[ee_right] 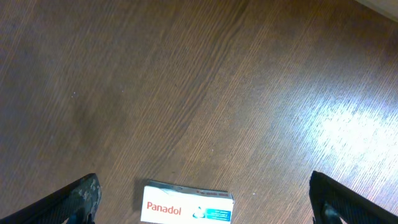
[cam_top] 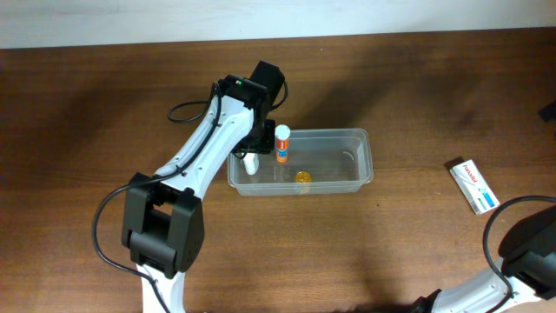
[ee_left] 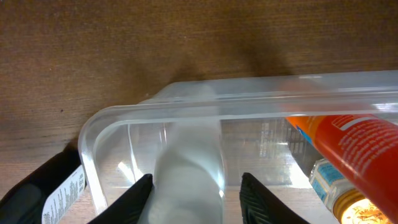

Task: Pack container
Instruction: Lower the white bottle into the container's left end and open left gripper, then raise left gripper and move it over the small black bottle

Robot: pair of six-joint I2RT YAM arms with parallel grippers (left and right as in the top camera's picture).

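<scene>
1 orange tube, seemingly 2 bottles, in container.

I find the container's left end crowded by left gripper and orange tube, right end open from above

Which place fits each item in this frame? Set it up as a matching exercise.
Things:
1. Panadol box
2. orange tube
3. small clear bottle
4. right gripper

Places:
A. in the container, between the left gripper's fingers
B. on the table, outside the container
C. in the container, beside the yellow-lidded jar
D. open above the Panadol box

Pairs: 1-B, 2-C, 3-A, 4-D
</scene>
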